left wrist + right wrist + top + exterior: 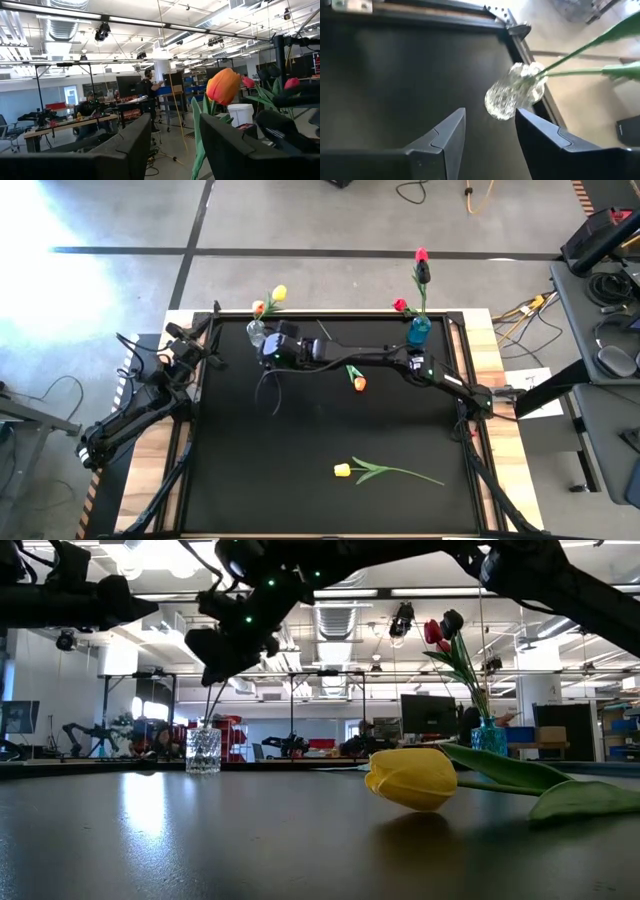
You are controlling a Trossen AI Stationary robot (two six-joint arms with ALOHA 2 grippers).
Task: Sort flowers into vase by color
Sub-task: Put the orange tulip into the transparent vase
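Claw (487, 132) of the right arm hangs empty, fingers apart, just beside the clear vase (514, 97); left claw (175, 145) idles open off the tabletop (300, 440).

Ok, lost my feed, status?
Right gripper open, empty, beside clear vase. Left gripper open, waiting at table's edge. Yellow tulip and orange tulip unsorted on mat. Nothing blocking.

Right gripper (268, 352) outstretched, jaws open; left gripper (205, 340) parked.

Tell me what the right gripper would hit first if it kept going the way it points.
Probably the clear glass vase: the right gripper has its fingers open and aimed at it, with only bare mat between. Depth is hard to judge.
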